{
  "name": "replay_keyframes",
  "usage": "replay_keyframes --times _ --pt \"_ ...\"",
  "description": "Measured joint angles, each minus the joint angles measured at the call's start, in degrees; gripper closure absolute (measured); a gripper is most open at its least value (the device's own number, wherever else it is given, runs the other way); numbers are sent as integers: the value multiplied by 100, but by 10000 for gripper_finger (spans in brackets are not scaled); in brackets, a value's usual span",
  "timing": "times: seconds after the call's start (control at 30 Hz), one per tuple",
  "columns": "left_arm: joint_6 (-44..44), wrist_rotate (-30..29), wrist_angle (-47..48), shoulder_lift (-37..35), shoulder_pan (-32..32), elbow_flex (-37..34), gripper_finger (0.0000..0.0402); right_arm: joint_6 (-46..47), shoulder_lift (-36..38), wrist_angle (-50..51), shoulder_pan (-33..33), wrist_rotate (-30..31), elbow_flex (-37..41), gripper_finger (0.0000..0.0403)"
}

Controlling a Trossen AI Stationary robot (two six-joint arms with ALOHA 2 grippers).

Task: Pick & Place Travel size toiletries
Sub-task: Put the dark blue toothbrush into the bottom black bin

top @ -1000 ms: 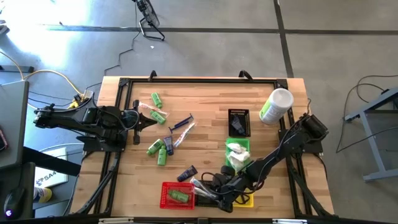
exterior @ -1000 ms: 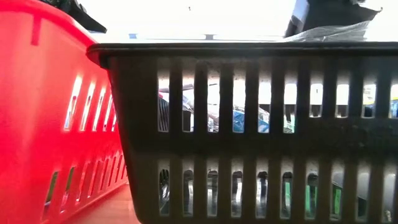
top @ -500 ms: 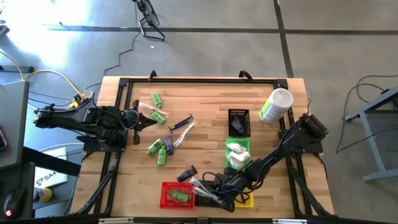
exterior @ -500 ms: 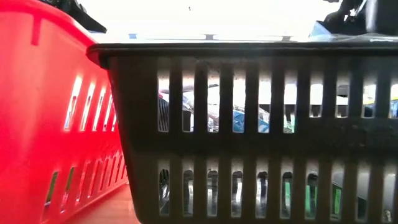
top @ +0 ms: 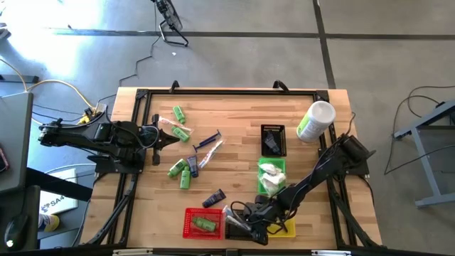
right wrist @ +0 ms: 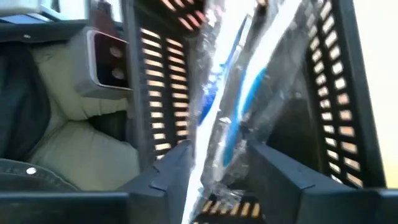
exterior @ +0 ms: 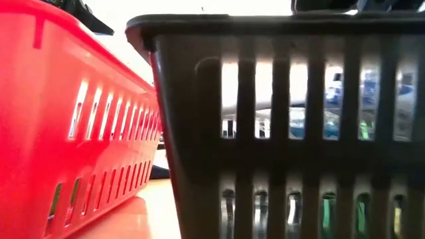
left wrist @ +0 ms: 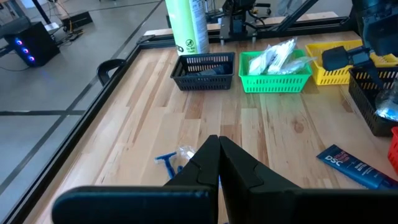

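The right gripper (top: 245, 222) had shoved the black basket (exterior: 285, 126) toward 6 o'clock; its parted fingers apparently straddled a clear-wrapped toothbrush (right wrist: 231, 93) inside; left gripper (left wrist: 217, 163) waited shut at 9 o'clock.

High view: straight down over the whole worktop (top: 234, 142). Low view: level, pressed against the red basket (exterior: 66, 119) and black basket (exterior: 299, 126) at the worktop's 6 o'clock edge. Left wrist: looking across toward the basket row at 3 o'clock. Right wrist: very close inside the black basket (right wrist: 336, 81), shared with low view.
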State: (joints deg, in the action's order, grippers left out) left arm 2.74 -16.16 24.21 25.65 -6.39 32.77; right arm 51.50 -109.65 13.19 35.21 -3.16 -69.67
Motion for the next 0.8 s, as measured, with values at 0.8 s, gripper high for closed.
replay_keyframes --times 0.8 --pt "-2 4 175 0 0 0 402 -427 310 -45 154 1217 -2 395"
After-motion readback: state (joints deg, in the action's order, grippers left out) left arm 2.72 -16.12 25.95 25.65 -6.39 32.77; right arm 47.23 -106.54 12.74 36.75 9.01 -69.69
